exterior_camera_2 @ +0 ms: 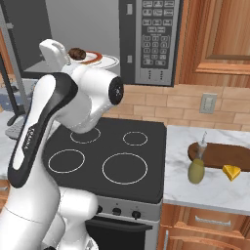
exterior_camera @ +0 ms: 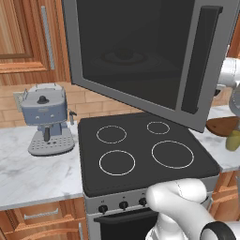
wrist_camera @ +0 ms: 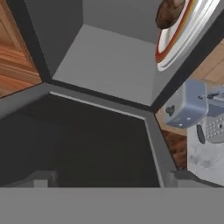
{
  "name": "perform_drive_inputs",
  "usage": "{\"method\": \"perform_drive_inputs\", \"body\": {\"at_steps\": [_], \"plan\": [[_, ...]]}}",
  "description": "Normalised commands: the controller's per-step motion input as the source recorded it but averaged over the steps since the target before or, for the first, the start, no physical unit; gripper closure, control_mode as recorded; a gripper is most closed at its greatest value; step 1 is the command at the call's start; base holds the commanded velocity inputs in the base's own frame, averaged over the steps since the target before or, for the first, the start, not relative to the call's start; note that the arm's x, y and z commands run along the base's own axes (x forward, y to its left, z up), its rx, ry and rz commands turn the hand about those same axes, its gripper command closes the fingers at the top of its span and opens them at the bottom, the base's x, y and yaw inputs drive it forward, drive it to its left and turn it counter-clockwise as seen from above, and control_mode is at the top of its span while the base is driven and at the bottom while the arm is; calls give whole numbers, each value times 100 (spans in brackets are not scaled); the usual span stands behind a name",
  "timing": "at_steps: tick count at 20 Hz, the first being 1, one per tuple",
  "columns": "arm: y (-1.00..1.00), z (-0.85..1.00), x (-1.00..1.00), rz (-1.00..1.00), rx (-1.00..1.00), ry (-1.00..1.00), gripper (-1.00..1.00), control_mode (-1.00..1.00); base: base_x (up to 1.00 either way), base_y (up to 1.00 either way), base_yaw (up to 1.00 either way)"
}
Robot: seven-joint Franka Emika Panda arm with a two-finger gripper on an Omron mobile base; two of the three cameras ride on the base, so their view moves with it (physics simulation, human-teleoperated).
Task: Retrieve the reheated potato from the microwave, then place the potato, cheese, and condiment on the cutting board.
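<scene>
Kitchen scene, marble desk [exterior_camera_2: 215, 188] either side of a black stove [exterior_camera_2: 112, 156] with four ring burners.

On the desk right of the stove: condiment [exterior_camera_2: 197, 168], upright, standing just in front of the cutting board [exterior_camera_2: 229, 156], at its left end. Cheese [exterior_camera_2: 231, 172] sits on the desk at the board's front edge; can't tell if it touches. Both are off the board itself.

On the desk left of the stove: blue-grey coffee machine [exterior_camera: 47, 119], against the brick backsplash.

Above the stove: microwave [exterior_camera_2: 151, 39], door [exterior_camera: 140, 51] swung wide open to the left, keypad panel on the right side. White arm reaches up to the opening.

Inside the cavity: white plate [exterior_camera_2: 100, 59] with a red rim, potato [exterior_camera_2: 76, 52] resting on it. Hand view puts the potato [wrist_camera: 168, 13] at the frame's top right, well away from the hand [wrist_camera: 111, 179].

Hand state: fingertips [wrist_camera: 41, 179] sit far apart at the frame's bottom, nothing between them, so spread wide.
</scene>
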Motion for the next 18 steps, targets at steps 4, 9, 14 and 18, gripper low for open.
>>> {"method": "perform_drive_inputs", "body": {"at_steps": [4,9,14,18], "plan": [[45,1,-15,0,-9,0,-100,-100,0,0,0],[36,1,-42,6,-5,-6,-100,-100,0,0,0],[40,1,-53,9,-4,-9,-100,-100,0,0,0],[50,2,-54,10,-6,-8,-100,-100,0,0,0]]}}
